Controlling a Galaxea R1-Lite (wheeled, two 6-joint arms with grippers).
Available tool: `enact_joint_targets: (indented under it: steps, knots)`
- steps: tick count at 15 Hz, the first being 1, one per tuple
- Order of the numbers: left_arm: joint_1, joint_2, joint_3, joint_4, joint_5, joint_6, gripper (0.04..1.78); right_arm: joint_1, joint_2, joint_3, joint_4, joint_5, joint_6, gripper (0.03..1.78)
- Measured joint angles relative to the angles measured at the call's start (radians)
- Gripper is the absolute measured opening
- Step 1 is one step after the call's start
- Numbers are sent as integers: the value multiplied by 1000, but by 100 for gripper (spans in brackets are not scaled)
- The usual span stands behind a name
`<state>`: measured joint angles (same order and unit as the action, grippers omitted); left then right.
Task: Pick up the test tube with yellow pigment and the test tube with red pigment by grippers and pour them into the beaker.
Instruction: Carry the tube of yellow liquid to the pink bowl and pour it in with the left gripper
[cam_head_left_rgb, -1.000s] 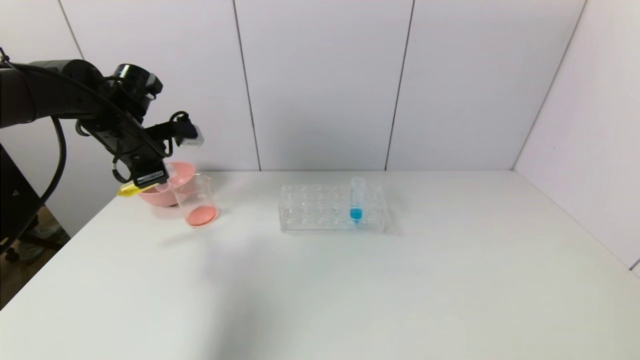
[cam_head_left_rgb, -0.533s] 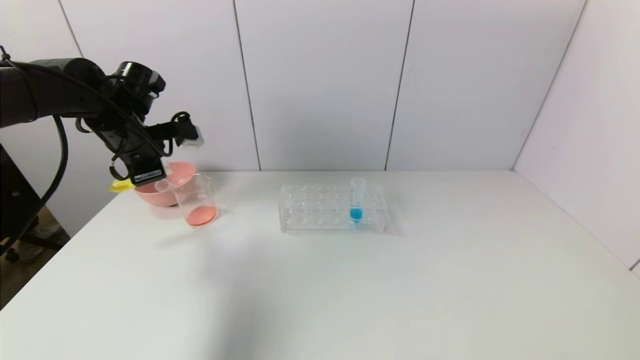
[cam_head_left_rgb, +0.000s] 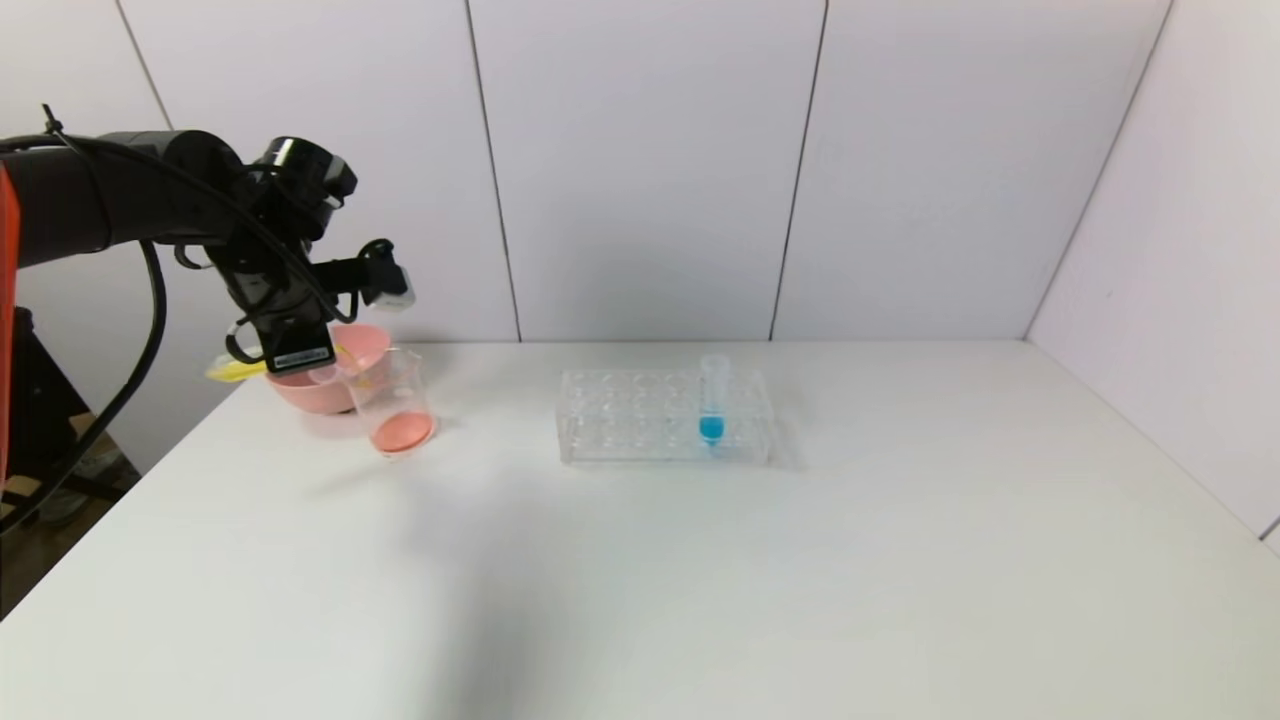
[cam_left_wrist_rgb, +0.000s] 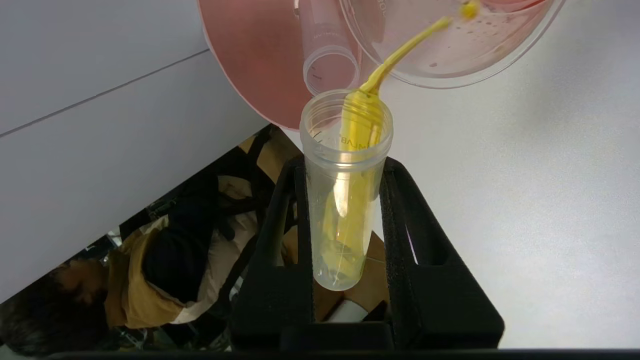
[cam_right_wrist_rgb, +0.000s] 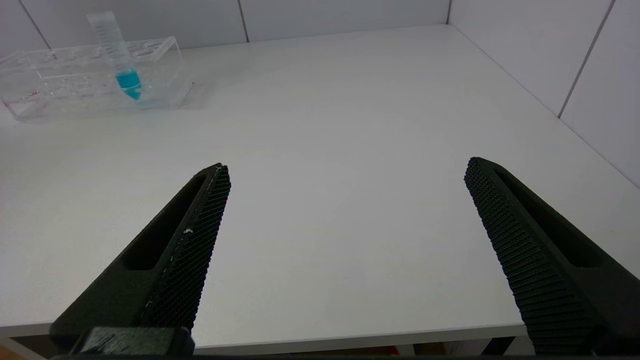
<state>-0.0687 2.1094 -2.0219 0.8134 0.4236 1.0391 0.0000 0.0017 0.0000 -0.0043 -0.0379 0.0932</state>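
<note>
I am in the pouring step. My left end effector (cam_left_wrist_rgb: 345, 210) is clenched on the test tube with yellow pigment (cam_left_wrist_rgb: 346, 190), tipped so its open mouth faces the beaker (cam_head_left_rgb: 391, 402) at the left of the head view. In the left wrist view a thin yellow stream leaves the tube's mouth and arcs over the beaker's rim, and a streak of yellow clings along the inside of the tube. The beaker already holds a layer of red-orange liquid at its bottom, so I judge the red pour is done and this is the second one. The test tube with red pigment (cam_left_wrist_rgb: 327, 55) appears to lie in the pink bowl (cam_head_left_rgb: 372, 343), mouth toward my wrist camera, just beyond the yellow tube's mouth.

Next I judge I should hold the tilt until the tube drains, then right it and put it down. The stream is thin and the beaker's mouth is small, so any drift could put pigment on the tabletop (cam_head_left_rgb: 700, 560).

The pink bowl stands just behind the beaker, touching or nearly so, and crowds my wrist on that side. The clear tube rack (cam_head_left_rgb: 665, 418) sits near the centre of the head view, well apart, with the blue-liquid tube (cam_head_left_rgb: 712, 405) upright in it. My right end effector (cam_right_wrist_rgb: 345, 200) is released, fingers spread wide, parked low over the near edge of the tabletop.
</note>
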Motion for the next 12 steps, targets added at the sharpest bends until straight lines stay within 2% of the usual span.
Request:
enact_joint_targets:
  steps: [12]
  knots:
    - [-63, 23, 0, -20, 147, 56, 42, 0, 0, 0, 0, 0, 0, 171]
